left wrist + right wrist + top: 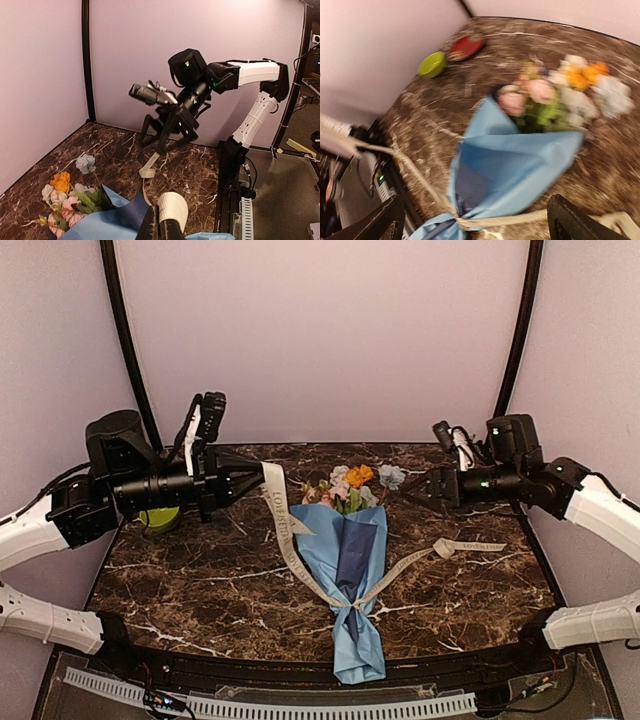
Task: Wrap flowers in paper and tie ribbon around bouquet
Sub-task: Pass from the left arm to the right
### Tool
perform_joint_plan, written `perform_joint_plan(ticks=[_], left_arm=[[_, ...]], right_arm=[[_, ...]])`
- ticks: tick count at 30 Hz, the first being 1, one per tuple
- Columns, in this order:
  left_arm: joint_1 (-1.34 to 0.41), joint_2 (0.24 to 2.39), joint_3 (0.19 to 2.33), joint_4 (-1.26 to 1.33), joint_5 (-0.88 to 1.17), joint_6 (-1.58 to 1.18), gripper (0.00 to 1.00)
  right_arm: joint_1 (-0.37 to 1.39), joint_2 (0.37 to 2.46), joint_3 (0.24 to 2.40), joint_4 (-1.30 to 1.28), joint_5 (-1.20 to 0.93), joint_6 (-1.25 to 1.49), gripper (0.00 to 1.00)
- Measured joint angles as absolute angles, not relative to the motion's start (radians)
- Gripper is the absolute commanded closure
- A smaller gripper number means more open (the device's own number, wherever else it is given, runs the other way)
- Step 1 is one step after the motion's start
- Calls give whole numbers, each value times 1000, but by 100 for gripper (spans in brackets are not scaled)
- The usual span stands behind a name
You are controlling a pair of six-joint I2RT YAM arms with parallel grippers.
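Dark marble table [200,580], lilac walls all round. Bouquet [345,560] lies flat mid-table, flowers [355,485] at the 12 o'clock end, twisted foot of the paper [322,550] at 6 o'clock near the front edge.

Ribbon [290,540] is wrapped round the narrow neck, with what looks like a knot low down [352,602]. One tail climbs toward 10 o'clock into the left gripper [258,475], whose jaws are pinched on the ribbon end up in the air. The other tail lies loose on the marble out toward 3 o'clock.

Right gripper [412,490] hangs at 2 o'clock of the bouquet, beside the blooms, jaws spread wide with nothing between them. Its own camera shows the paper cone below and between its fingers, well clear.

Step, as I read it: wrapping is done and tying is at its tail end. The next move probably calls for the right to reach over the bouquet and take the tail the left holds, and for the left to let go. Can't tell from here whether the knot is snug.
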State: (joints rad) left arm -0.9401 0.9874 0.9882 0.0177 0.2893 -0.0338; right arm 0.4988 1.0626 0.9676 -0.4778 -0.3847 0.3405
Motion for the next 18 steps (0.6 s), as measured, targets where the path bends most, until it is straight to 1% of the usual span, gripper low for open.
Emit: perform_joint_plan(ticks=[2,4,6,8,12,13,16,18], left_arm=[[-959,1001,1014,31,306,-28,100],[-970,1008,1036,48,315,-22,100],[-974,1009,1052,67,316,-12,100],[-974,1009,1059,81,314,-3,100],[-974,1012,1060,83,307,12,100],[-974,1013,1060,83,304,14,100],[-974,1016,1060,83,295,19,100],[-974,1016,1060,83,289,24,100]], right_arm=[[675,1106,988,-400,-443,294,3],[815,1174,1002,-334,-499,253,5],[917,1251,1004,-274,-551,221,7],[975,1319,1004,-234,-572,200,8],[1013,1411,1003,-178,-588,177,21],[1015,1425,1001,-160,-590,179,25],[1016,1444,983,-97,-586,196,49],[1017,1449,966,-51,-579,213,59]])
